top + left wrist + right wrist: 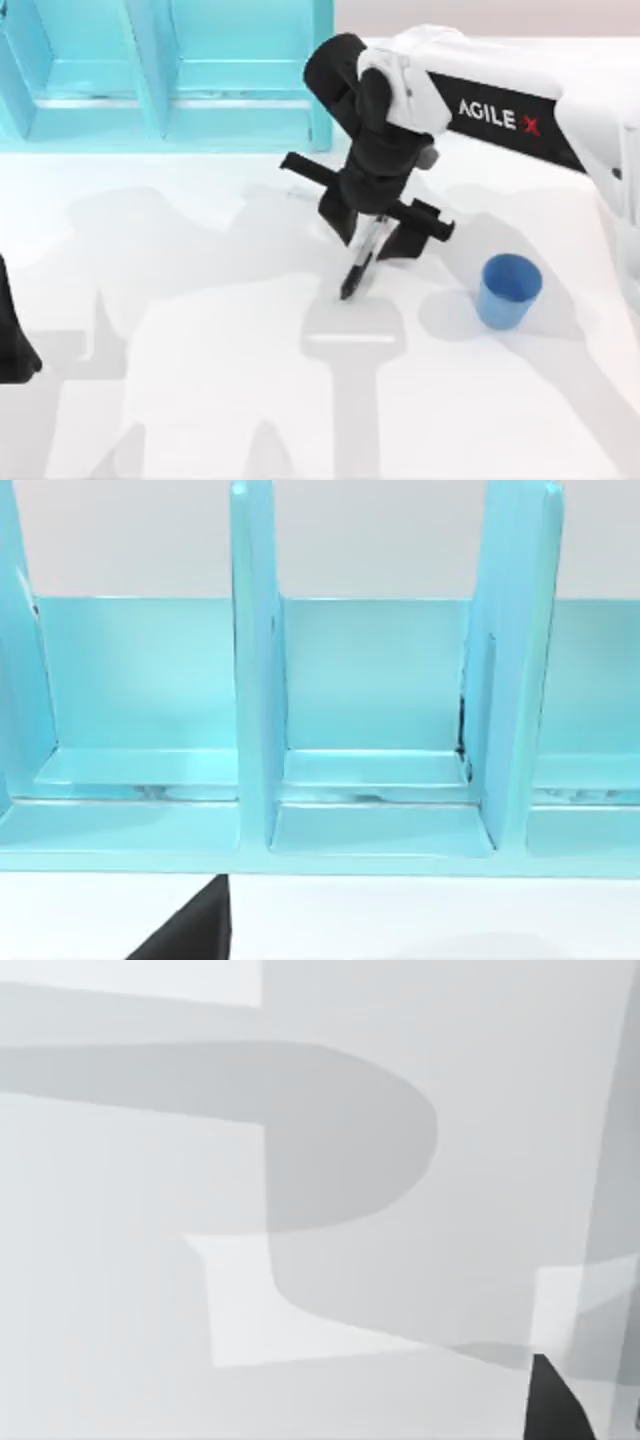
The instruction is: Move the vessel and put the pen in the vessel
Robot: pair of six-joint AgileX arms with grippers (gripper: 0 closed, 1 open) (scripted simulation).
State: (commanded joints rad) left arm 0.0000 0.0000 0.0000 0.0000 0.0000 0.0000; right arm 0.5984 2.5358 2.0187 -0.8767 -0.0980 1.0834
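A small round blue plastic cup (509,290), smooth-walled and slightly tapered, stands upright with its mouth open near the right edge of the plain white matte tabletop (200,400). Just beside it toward the middle of the tabletop, the right gripper (372,238) of the white-and-black AgileX arm hangs above the surface with its black fingers closed on a slim pen (360,262). The pen has a pale grey-white barrel and a black end; it slants downward out of the fingers, its black lower tip close over the tabletop, though whether the tip touches cannot be told. The upper part of the pen is hidden between the fingers and under the wrist. The pen and the cup are apart, the cup empty as far as its rim lets one see.

Along the far edge, toward the far left corner, stands a large glossy teal plastic shelf (170,70) with flat upright dividers and shallow floored compartments; it is cut off by the top view's frame. The left wrist view faces those compartments (375,730) squarely.

The left gripper (12,340) sits parked at the left edge of the tabletop, mostly cut off, and I cannot tell how its fingers stand. Soft grey shadows of the arms lie across the tabletop.
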